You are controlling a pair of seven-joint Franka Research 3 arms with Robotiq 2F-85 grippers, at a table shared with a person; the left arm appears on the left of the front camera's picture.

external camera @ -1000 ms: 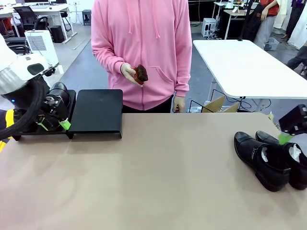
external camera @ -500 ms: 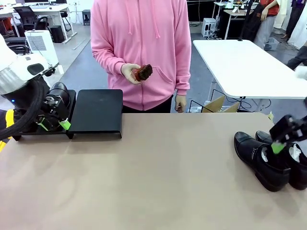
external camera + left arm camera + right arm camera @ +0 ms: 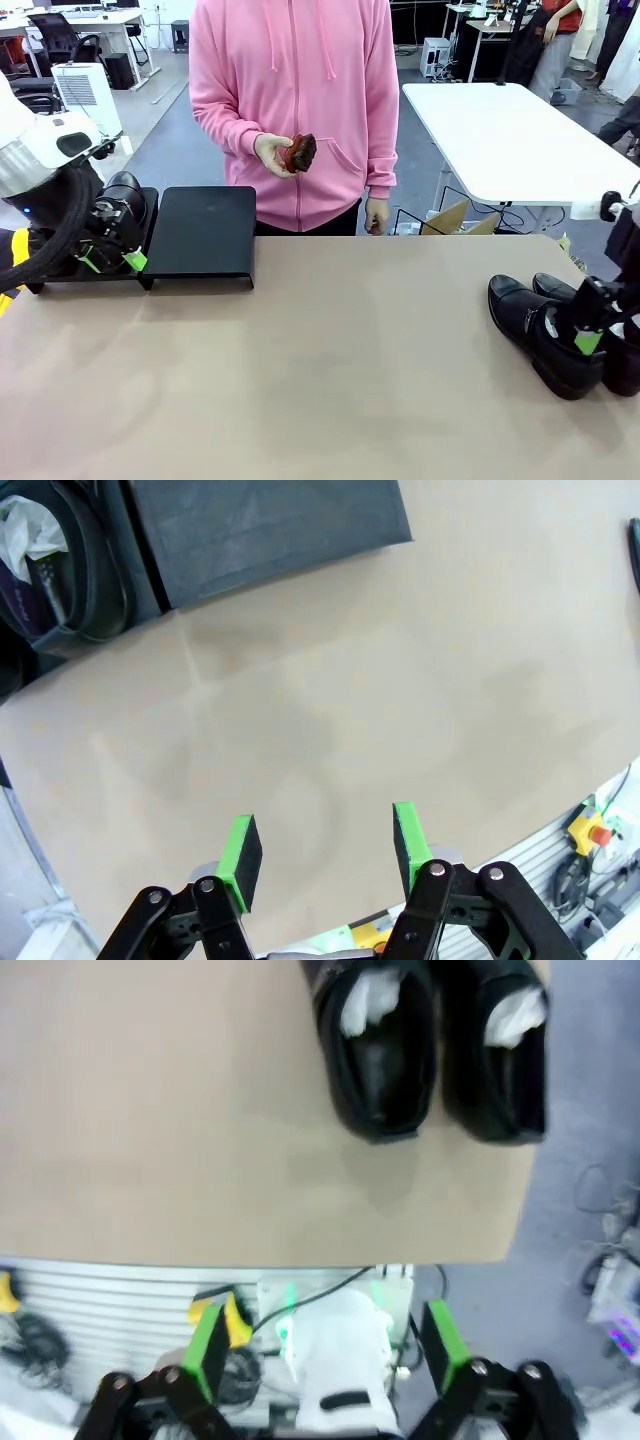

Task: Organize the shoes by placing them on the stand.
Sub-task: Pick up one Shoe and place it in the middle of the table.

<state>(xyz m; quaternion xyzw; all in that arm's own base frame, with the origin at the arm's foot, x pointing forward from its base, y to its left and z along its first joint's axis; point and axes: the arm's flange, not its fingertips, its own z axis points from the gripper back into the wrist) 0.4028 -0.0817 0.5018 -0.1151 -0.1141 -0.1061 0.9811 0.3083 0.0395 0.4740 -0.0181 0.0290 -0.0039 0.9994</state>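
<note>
I'm seeing the left gripper [image 3: 322,842] hanging partly open over bare table [image 3: 350,680], with nothing between its green pads. In its wrist view the stand [image 3: 270,520] is lying at 12 o'clock, well apart from the jaws. One shoe [image 3: 60,565] is resting on the stand's other section at about 10 o'clock. It is glossy black, with crumpled whitish paper in its mouth.

At 12 o'clock across the table a person in a pink hoodie is standing and holding a small brown brush [image 3: 298,152] in one hand [image 3: 270,150].

Toward 3 o'clock, two shoes [image 3: 530,320] are lying side by side near the table's right edge, toes pointing away from me. Both are shiny black leather with low heels and pale stuffing inside.

The right gripper [image 3: 322,1335] is gaping fully and gripping nothing. In its wrist view the pair is sitting between 12 and 1 o'clock, well beyond the fingertips. From the front, one finger [image 3: 588,338] is overlapping the nearer shoe's heel; I cannot tell whether it is touching.
</note>
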